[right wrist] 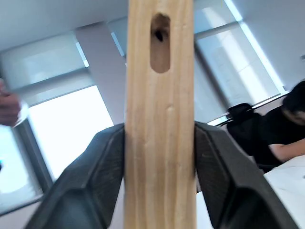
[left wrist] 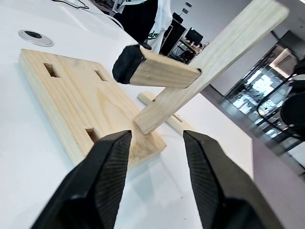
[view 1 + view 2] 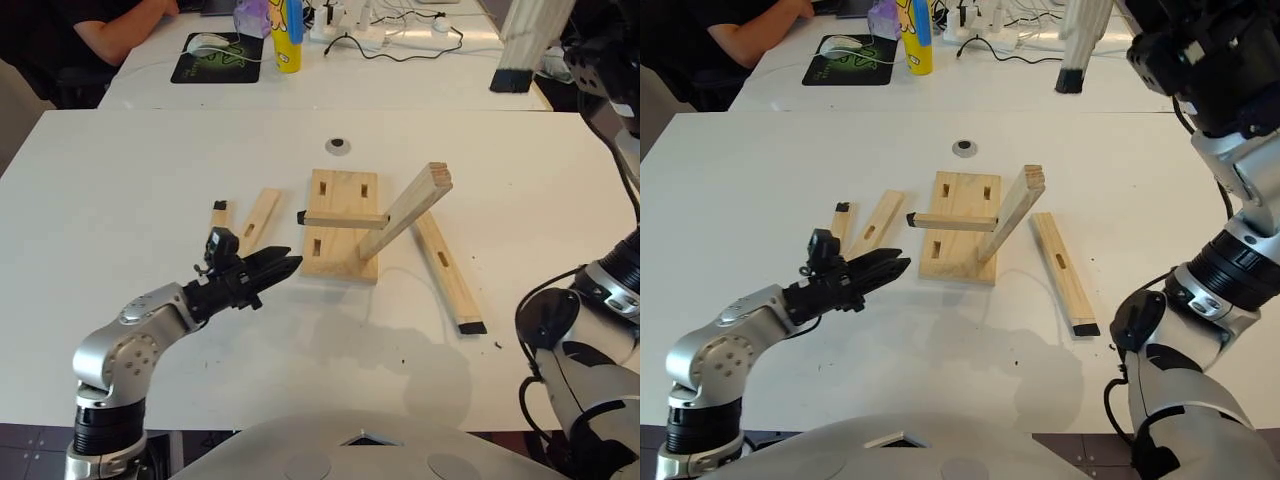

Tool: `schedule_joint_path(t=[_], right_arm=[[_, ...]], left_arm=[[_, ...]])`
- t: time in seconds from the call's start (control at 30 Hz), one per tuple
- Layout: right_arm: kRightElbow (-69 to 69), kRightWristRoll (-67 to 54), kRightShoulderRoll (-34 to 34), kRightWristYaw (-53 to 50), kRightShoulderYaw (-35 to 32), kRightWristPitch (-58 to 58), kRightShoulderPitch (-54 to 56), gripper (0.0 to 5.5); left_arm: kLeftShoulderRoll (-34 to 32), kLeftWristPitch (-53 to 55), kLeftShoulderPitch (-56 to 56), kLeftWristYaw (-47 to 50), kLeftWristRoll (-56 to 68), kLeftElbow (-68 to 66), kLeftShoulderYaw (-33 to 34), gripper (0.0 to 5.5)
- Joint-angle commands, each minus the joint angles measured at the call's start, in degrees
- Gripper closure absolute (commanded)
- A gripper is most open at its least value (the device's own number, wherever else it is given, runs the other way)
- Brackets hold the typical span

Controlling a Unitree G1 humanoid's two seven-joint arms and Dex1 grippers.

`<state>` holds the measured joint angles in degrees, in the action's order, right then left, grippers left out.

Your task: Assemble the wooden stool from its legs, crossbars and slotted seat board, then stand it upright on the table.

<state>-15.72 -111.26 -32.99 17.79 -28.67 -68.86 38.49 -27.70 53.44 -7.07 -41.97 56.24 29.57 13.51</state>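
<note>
Aloft, slotted leg [image 1: 159,119] between right fingers [image 1: 95,186].

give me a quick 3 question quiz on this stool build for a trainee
1. True or false: the right gripper is empty.
2. What stands in the seat board? A: a tilted leg with a crossbar sticking out of it. B: a bottle. C: nothing.
3. How many wooden pieces lie flat on the table beside the board?

Key: 1 false, it is shut on a leg. 2 A. 3 three, two to the board's left and one to its right.
</note>
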Motion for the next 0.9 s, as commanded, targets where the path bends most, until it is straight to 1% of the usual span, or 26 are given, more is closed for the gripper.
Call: schedule_joint_path(t=[0.03, 0.13, 0.27, 0.4, 0.57, 0.7, 0.9], right_arm=[[-5.91, -0.99, -6.34, 3.34, 6.22, -2.04, -6.97, 3.42], [-8.99, 7.63, -10.38, 8.42, 9.71, -4.33, -11.21, 3.42], [-12.67, 17.5, -13.34, 18.85, 12.74, -4.5, -17.34, 3.42], [-13.21, 27.69, -15.43, 29.49, 16.01, -1.18, -22.05, 3.42], [-13.23, 35.55, -16.09, 38.06, 19.65, 3.05, -25.34, 3.43], [-13.64, 41.06, -16.11, 42.09, 23.5, 6.14, -26.97, 3.43], [-13.8, 43.44, -16.14, 45.34, 25.41, 8.19, -28.11, 3.43]], left_arm=[[-4.17, 3.66, 2.14, 0.95, 11.94, 1.48, 6.3, 2.71], [-6.66, 4.82, 4.89, 4.06, 20.51, 1.81, 8.41, 2.21], [-8.66, 5.45, 7.58, 7.73, 27.35, 1.86, 6.74, 1.64], [-9.77, 5.62, 9.8, 10.83, 33.17, 1.68, 3.73, 1.61], [-10.57, 4.62, 12.81, 13.6, 38.02, 1.38, 0.51, 1.61], [-10.76, 4.33, 14.97, 13.86, 37.99, 0.88, -2.12, 1.61], [-10.65, 3.76, 16.45, 13.39, 36.71, 0.24, -4.49, 1.61]])
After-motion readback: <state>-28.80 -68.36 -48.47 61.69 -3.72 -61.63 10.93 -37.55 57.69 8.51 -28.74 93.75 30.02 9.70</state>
